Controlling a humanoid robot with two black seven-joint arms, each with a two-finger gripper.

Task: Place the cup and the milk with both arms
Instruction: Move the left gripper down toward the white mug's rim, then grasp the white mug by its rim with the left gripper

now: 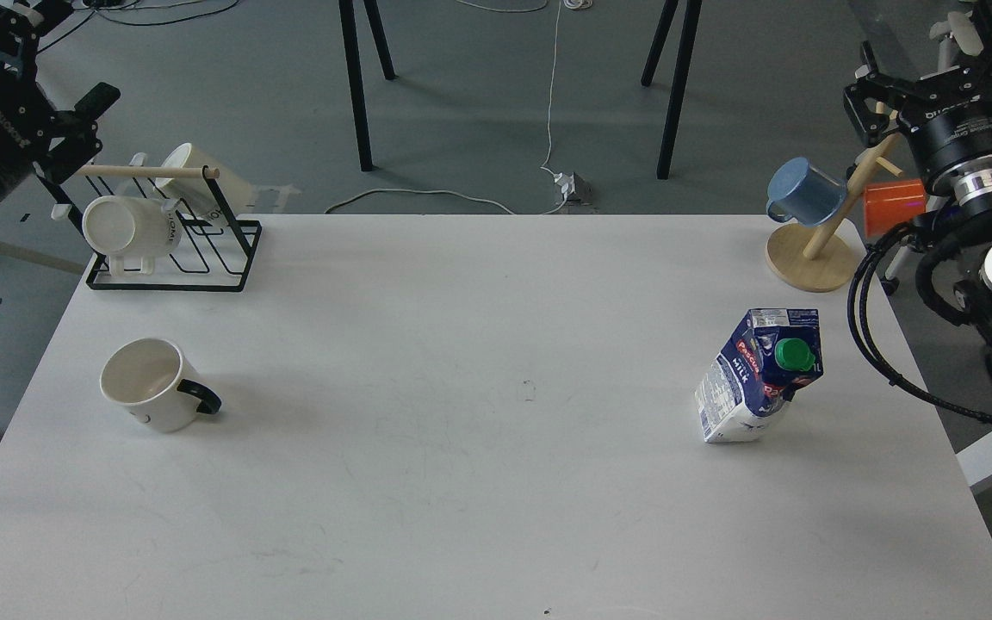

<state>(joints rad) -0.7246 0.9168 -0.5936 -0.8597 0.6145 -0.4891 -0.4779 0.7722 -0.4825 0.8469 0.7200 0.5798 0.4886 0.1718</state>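
Note:
The cup (145, 383), a white mug with a black handle pointing right, stands upright on the white table (479, 448) at the left. The milk (759, 379), a dark blue and white carton with a green cap, stands on the right side, dented and leaning. My left gripper (40, 56) is at the far upper left, off the table and behind the mug rack, fingers spread and empty. My right gripper (935, 65) is at the upper right, beyond the table edge above the mug tree, fingers spread and empty. Both are far from their objects.
A black wire rack (203, 258) with two cream mugs stands at the table's back left corner. A wooden mug tree (810, 258) holds a blue mug (803, 192) and an orange mug (892, 207) at the back right. Black chair legs stand on the floor behind.

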